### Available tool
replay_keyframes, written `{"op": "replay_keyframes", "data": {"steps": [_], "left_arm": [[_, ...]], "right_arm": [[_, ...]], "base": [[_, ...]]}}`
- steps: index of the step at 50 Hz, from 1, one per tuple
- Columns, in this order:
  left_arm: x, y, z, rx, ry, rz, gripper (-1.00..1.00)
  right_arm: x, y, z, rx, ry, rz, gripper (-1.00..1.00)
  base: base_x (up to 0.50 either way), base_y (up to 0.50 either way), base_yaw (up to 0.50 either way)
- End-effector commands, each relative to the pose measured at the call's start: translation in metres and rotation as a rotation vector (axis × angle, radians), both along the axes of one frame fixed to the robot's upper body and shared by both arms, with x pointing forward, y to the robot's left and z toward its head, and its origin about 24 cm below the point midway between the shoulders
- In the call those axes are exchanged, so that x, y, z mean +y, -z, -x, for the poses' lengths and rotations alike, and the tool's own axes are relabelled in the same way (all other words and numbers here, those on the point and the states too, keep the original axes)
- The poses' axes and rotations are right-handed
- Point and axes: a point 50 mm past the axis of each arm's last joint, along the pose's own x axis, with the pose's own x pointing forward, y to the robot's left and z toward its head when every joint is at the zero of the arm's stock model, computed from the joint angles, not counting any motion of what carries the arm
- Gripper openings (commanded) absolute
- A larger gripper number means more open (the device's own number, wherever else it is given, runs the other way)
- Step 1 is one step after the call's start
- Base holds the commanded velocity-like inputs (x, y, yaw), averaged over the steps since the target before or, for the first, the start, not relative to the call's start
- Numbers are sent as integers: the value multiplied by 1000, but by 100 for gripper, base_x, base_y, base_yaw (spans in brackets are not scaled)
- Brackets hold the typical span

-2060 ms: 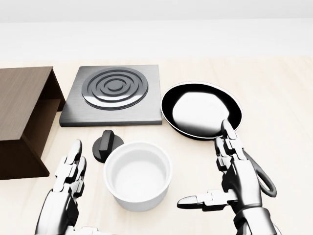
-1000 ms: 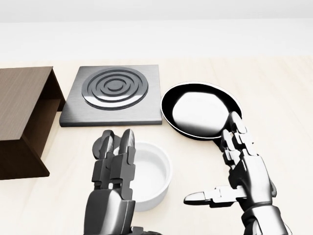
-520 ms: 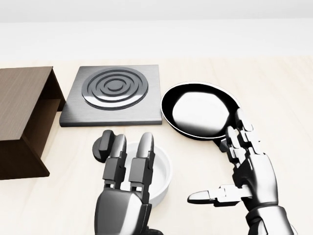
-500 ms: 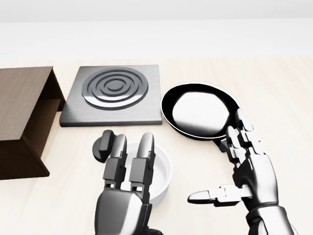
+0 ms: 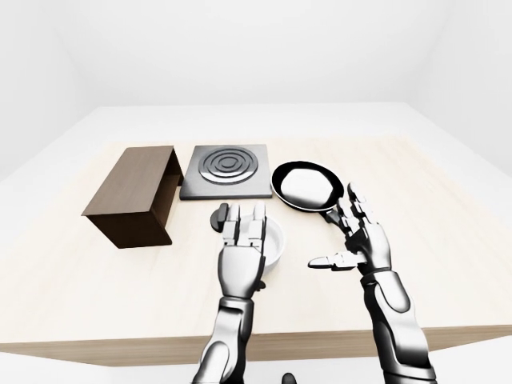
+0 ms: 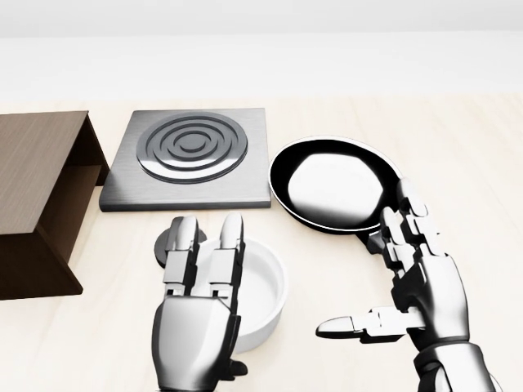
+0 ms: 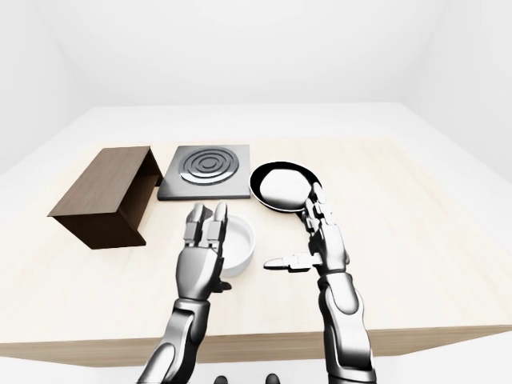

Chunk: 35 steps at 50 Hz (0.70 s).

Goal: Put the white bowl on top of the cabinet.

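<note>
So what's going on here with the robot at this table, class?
A humanoid robot is reaching for the white bowl on the wooden table. Its left hand hovers over the bowl's left side, fingers open and extended, not gripping. Its right hand is open to the bowl's right, in front of the black frying pan. The brown cabinet stands to the left beside the stove burner; nothing is on it.
</note>
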Motion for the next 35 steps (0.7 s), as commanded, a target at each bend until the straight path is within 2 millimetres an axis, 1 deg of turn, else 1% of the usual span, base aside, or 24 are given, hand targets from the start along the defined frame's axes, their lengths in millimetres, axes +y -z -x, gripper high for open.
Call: {"op": "replay_keyframes", "data": {"steps": [1, 6, 14, 18, 19, 26, 30, 35], "left_arm": [[9, 8, -15, 26, -52, -20, 100], [8, 12, -16, 45, -51, -30, 100], [4, 25, -14, 96, -31, -57, 100], [3, 45, -16, 171, -23, -101, 100], [3, 47, -17, 177, -27, -100, 100], [4, 53, -22, 205, -33, -103, 100], [5, 60, -25, 234, -38, -108, 100], [6, 60, -29, 237, -42, -108, 100]], "right_arm": [[0, -1, 0, -3, -2, 0, 100], [0, 0, 0, -2, -1, -1, 100], [0, 0, 0, -2, 0, -2, 100], [0, -1, 1, -7, 1, -4, 100], [0, -1, 0, -6, 0, -4, 100], [0, -1, -1, -4, 1, -6, 100], [0, -2, 1, -9, 1, -6, 100], [0, -1, 0, -4, -2, -6, 100]], "base": [[0, 0, 0], [0, 0, 0], [0, 0, 0], [0, 0, 0], [0, 0, 0], [0, 0, 0], [0, 0, 0], [0, 0, 0]]}}
